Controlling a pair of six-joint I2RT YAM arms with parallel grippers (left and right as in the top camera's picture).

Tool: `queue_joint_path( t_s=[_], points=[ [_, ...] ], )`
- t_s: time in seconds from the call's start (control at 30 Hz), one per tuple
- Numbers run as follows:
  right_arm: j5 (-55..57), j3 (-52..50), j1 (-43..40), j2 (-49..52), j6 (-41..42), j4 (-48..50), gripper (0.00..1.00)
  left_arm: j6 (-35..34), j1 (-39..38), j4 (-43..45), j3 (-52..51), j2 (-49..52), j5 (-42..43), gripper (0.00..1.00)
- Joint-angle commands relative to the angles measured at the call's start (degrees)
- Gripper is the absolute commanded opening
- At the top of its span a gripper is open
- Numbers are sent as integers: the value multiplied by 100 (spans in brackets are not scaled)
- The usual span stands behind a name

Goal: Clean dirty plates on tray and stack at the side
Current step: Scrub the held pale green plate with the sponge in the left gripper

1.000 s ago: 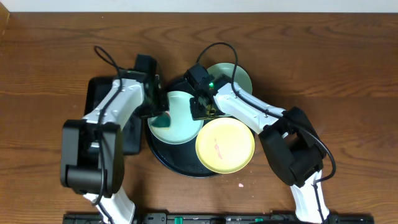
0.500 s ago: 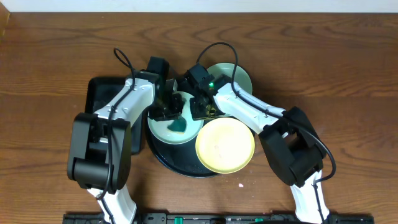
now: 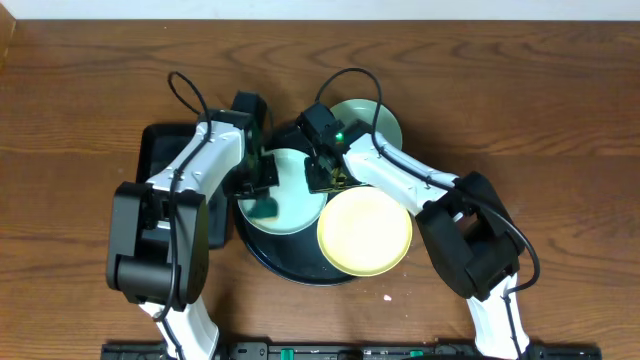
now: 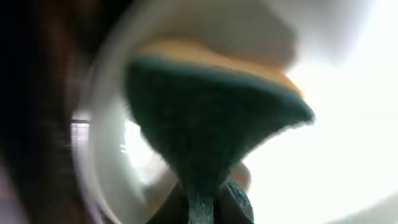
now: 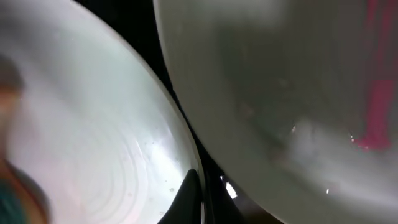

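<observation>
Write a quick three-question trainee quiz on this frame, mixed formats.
1. True or false: no hand holds the sponge.
2. Multiple choice: how many light-coloured plates show in the overhead view? A) two B) three C) four
3. Short answer: what colour is the plate under the sponge?

Key: 1 false, the left hand pinches it; 2 B; 3 mint-green.
</observation>
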Motion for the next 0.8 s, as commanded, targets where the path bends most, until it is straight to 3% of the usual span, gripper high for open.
queue_joint_path(
  t_s=[0.0,0.23,0.47,0.53,0.67,0.73,0.77],
  points=[
    [140,24,13,190,-57,-66,1,831,-201,-70,26,70,1246,7],
    [140,24,11,190,-59,-70,1,365,-275,807,26,72,1130,7],
    [142,24,11,190,-59,-68,1,-1003,-275,1259,26,72,-1784,7],
    [140,24,11,190,-59,-68,1,-1062,-275,1172,26,74,-2153,7],
    [142,24,11,190,-59,-63,1,-1056,-284,546,26,74,-1963,7],
    [142,24,11,190,-59,-63,1,-868,-289,258,26,74,-1432,8],
    [142,24,11,190,-59,-63,1,-507,-293,101,26,74,-758,8]
  ],
)
